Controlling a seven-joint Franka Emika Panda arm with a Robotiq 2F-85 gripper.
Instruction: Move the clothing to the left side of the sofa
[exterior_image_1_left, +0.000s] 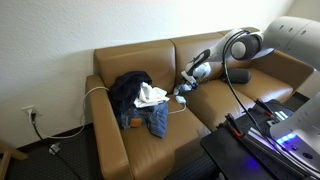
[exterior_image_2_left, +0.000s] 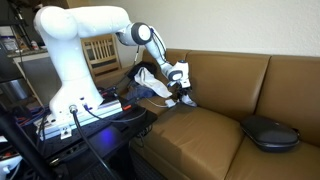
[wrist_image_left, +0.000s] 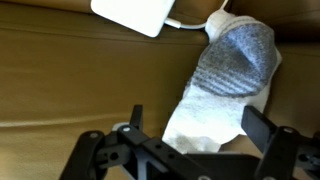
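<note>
A white sock with a grey toe (wrist_image_left: 228, 70) lies on the brown sofa seat (wrist_image_left: 70, 90), right under my gripper (wrist_image_left: 200, 125). The gripper is open, with one finger on each side of the sock's white cuff, and holds nothing. In both exterior views the gripper (exterior_image_1_left: 186, 88) (exterior_image_2_left: 183, 92) hangs low over the seam between the two seat cushions. A pile of dark blue jeans and white cloth (exterior_image_1_left: 140, 100) lies on the cushion beside it and also shows in an exterior view (exterior_image_2_left: 150, 85).
A white power adapter (wrist_image_left: 135, 12) with a cable lies just beyond the sock. A black round object (exterior_image_1_left: 237, 75) (exterior_image_2_left: 268, 132) sits on the other cushion. The robot's table with cables (exterior_image_1_left: 260, 130) stands before the sofa. A wall outlet (exterior_image_1_left: 30, 113) sits low on the wall.
</note>
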